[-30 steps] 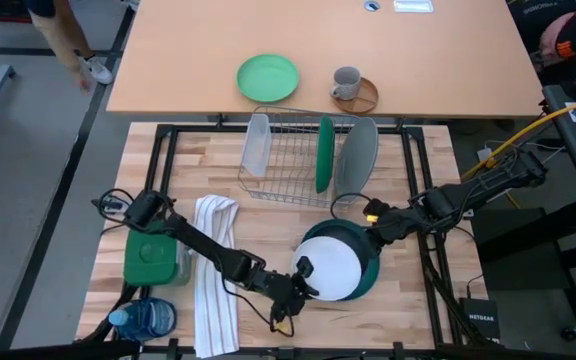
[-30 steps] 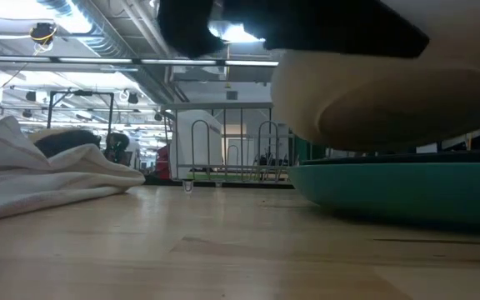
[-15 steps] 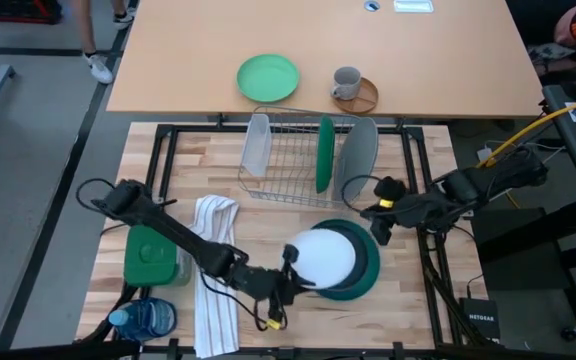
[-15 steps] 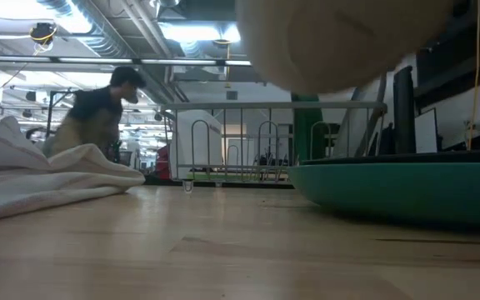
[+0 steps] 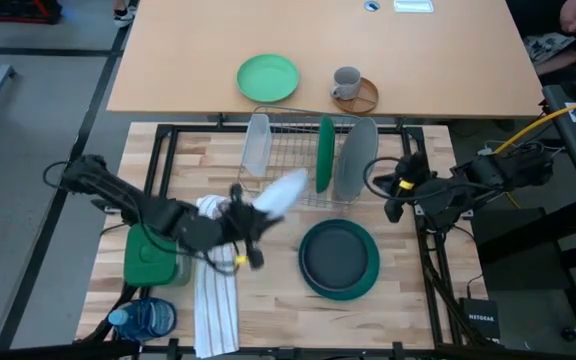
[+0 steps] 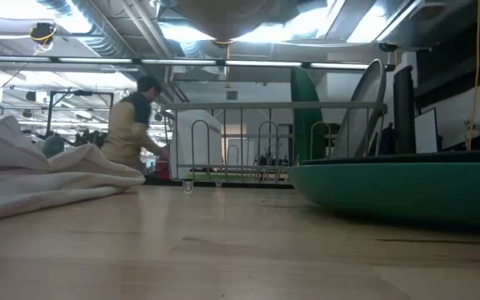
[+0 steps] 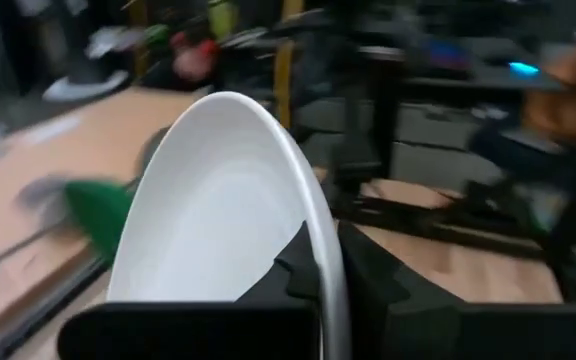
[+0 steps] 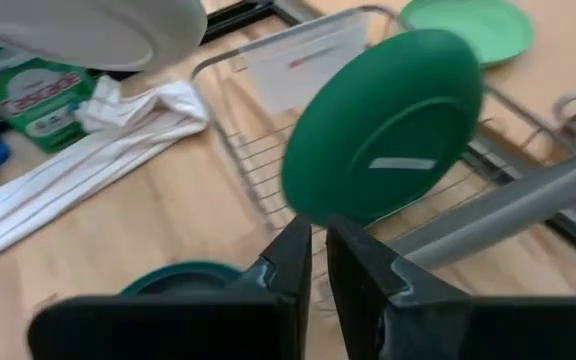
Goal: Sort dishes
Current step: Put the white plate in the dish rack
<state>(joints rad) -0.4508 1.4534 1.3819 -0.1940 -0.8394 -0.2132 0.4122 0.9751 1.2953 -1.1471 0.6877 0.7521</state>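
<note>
**Q:** While the left gripper [image 5: 251, 222] sits left of center in the overhead shot, what's it got?

**A:** Its fingers are clamped on the rim of a white plate [image 5: 280, 193]. The plate is off the table and tilted, just in front of the wire rack [image 5: 290, 160]. The wrist cam shows the same plate [image 7: 218, 210] edge-on, a finger on each side.

**Q:** And the rest of the dishes?

**A:** A dark green plate [image 5: 324, 154] and a grey plate [image 5: 356, 158] stand upright in the rack's right half. Lower center-right, a charcoal plate [image 5: 335, 254] lies stacked on a teal plate [image 5: 371, 272] on the tabletop.

**Q:** Right arm?

**A:** The right gripper [image 5: 392, 204] hangs at the right edge of the table, beside the rack, fingers nearly together with only a thin gap and nothing between them.

**Q:** Anything else?

**A:** A striped towel [image 5: 213, 290] lies lower left, and a mint plate [image 5: 267, 77] and a mug [image 5: 345, 83] are on the far desk.
</note>
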